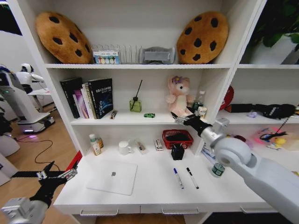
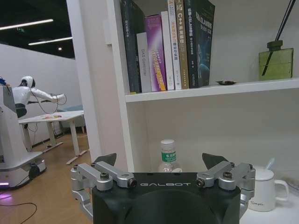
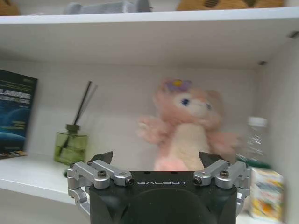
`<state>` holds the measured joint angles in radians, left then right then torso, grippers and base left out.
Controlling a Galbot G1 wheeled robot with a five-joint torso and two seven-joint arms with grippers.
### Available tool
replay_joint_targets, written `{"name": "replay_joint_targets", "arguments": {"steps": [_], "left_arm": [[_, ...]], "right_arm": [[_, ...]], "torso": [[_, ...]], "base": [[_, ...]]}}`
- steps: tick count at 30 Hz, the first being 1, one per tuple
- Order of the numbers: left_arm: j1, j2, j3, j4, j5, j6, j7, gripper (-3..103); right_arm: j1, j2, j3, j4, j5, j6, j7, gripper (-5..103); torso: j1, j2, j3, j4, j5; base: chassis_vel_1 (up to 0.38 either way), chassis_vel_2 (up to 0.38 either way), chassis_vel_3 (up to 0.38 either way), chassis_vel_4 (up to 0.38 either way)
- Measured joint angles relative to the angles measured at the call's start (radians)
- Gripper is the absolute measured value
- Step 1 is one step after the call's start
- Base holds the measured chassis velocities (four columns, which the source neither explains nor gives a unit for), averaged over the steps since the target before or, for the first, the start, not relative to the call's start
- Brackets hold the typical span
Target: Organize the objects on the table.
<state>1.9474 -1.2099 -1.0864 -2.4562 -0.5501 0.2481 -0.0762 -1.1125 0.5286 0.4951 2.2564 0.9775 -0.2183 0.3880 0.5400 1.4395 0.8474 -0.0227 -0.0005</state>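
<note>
Reaching up toward the middle shelf, the right hand [image 1: 180, 118] hangs with its fingers spread and nothing between them, just in front of the pink plush bear [image 1: 179, 96]. The tiny green toy car [image 1: 149, 115] sits on that same shelf, a little to the hand's left, between the bear and the green reed diffuser [image 1: 135, 104], apart from the fingers. The left hand [image 1: 63, 174] hovers low at the desk's [image 1: 154, 189] left front corner, also released and empty. The thin silver laptop [image 1: 112, 176] lies flat on the desk just to that hand's right. Two white markers [image 1: 185, 178] lie side by side farther right, below the right arm. A small green-labelled clear bottle [image 1: 217, 169] stands near the desk's right edge, partly hidden behind the right arm.
</note>
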Motion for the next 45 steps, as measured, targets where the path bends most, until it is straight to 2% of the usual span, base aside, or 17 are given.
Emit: {"name": "replay_joint_targets", "arguments": {"steps": [1, 3, 4, 5, 6, 7, 8, 9, 11, 14, 15, 17, 19, 23, 25, 28, 45], "left_arm": [[0.0, 0.0, 0.0, 0.0, 0.0, 0.0, 0.0, 100], [0.0, 0.0, 0.0, 0.0, 0.0, 0.0, 0.0, 100], [0.0, 0.0, 0.0, 0.0, 0.0, 0.0, 0.0, 100], [0.0, 0.0, 0.0, 0.0, 0.0, 0.0, 0.0, 100], [0.0, 0.0, 0.0, 0.0, 0.0, 0.0, 0.0, 100], [0.0, 0.0, 0.0, 0.0, 0.0, 0.0, 0.0, 100], [0.0, 0.0, 0.0, 0.0, 0.0, 0.0, 0.0, 100], [0.0, 0.0, 0.0, 0.0, 0.0, 0.0, 0.0, 100], [0.0, 0.0, 0.0, 0.0, 0.0, 0.0, 0.0, 100], [0.0, 0.0, 0.0, 0.0, 0.0, 0.0, 0.0, 100], [0.0, 0.0, 0.0, 0.0, 0.0, 0.0, 0.0, 100], [0.0, 0.0, 0.0, 0.0, 0.0, 0.0, 0.0, 100], [0.0, 0.0, 0.0, 0.0, 0.0, 0.0, 0.0, 100], [0.0, 0.0, 0.0, 0.0, 0.0, 0.0, 0.0, 100], [0.0, 0.0, 0.0, 0.0, 0.0, 0.0, 0.0, 100], [0.0, 0.0, 0.0, 0.0, 0.0, 0.0, 0.0, 100], [0.0, 0.0, 0.0, 0.0, 0.0, 0.0, 0.0, 100]], "right_arm": [[-0.093, 0.032, 0.068, 0.004, -0.033, 0.01, -0.007, 100], [-0.114, 0.04, 0.083, 0.004, -0.04, 0.013, -0.008, 100], [-0.191, 0.068, 0.13, 0.006, -0.072, 0.02, -0.016, 100], [-0.323, 0.135, 0.212, 0.012, -0.147, 0.039, -0.026, 100], [-0.323, 0.135, 0.212, 0.012, -0.147, 0.039, -0.026, 100], [-0.524, 0.282, 0.288, 0.03, -0.262, 0.072, 0.005, 100], [-0.637, 0.384, 0.299, 0.039, -0.343, 0.103, 0.017, 100], [-0.637, 0.384, 0.299, 0.039, -0.343, 0.103, 0.017, 100], [-0.788, 0.562, 0.248, 0.041, -0.493, 0.204, -0.023, 100], [-0.815, 0.611, 0.223, 0.037, -0.533, 0.246, -0.043, 100], [-0.842, 0.678, 0.195, 0.031, -0.607, 0.301, -0.071, 100], [-0.853, 0.705, 0.187, 0.031, -0.643, 0.323, -0.08, 100], [-0.884, 0.77, 0.174, 0.047, -0.7, 0.36, -0.1, 100], [-0.91, 0.812, 0.17, 0.052, -0.746, 0.39, -0.112, 100], [-0.934, 0.854, 0.172, 0.043, -0.817, 0.449, -0.129, 100], [-0.944, 0.872, 0.171, 0.034, -0.851, 0.484, -0.132, 100], [-0.907, 0.874, 0.076, 0.006, -0.8, 0.463, -0.136, 100]], "torso": [[0.0, 0.0, 0.0, 0.0, 0.0003], [0.0, 0.0, 0.0, -0.0002, 0.0007], [0.0, 0.0, 0.0, -0.0006, 0.0013], [0.0, 0.0, 0.0, -0.0005, 0.001], [0.0, 0.0, 0.0, -0.0005, 0.001], [0.0, 0.0, 0.0, -0.001, 0.0008], [0.0, 0.0, 0.0, -0.0012, 0.0008], [0.0, 0.0, 0.0, -0.0012, 0.0008], [0.0, 0.0, 0.0, -0.0004, 0.0004], [0.0, 0.0, 0.0, -0.0004, -0.0001], [0.0, 0.0, 0.0, -0.0004, 0.0003], [0.0, 0.0, 0.0, -0.0003, 0.0003], [0.0, 0.0, 0.0, -0.0003, 0.0002], [0.0, 0.0, 0.0, -0.0004, 0.0001], [0.0, 0.0, 0.0, -0.0004, 0.0003], [0.0, 0.0, 0.0, -0.0004, 0.0003], [0.0, 0.0, 0.0, -0.0004, 0.0005]], "base": [[0.0, 0.0, 0.0, 0.0], [0.0, 0.0, 0.0, 0.0], [0.0, 0.0, 0.0, 0.0], [0.0, 0.0, 0.0, 0.0], [0.0, 0.0, 0.0, 0.0], [0.0, 0.0, 0.0, 0.0], [0.0, 0.0, 0.0, 0.0], [0.0, 0.0, 0.0, 0.0], [0.0, 0.0, 0.0, 0.0], [0.0, 0.0, 0.0, 0.0], [0.0, 0.0, 0.0, 0.0], [0.0, 0.0, 0.0, 0.0], [0.0, 0.0, 0.0, 0.0], [0.0, 0.0, 0.0, 0.0], [0.0, 0.0, 0.0, 0.0], [0.0, 0.0, 0.0, 0.0], [0.0, 0.0, 0.0, 0.0]]}}
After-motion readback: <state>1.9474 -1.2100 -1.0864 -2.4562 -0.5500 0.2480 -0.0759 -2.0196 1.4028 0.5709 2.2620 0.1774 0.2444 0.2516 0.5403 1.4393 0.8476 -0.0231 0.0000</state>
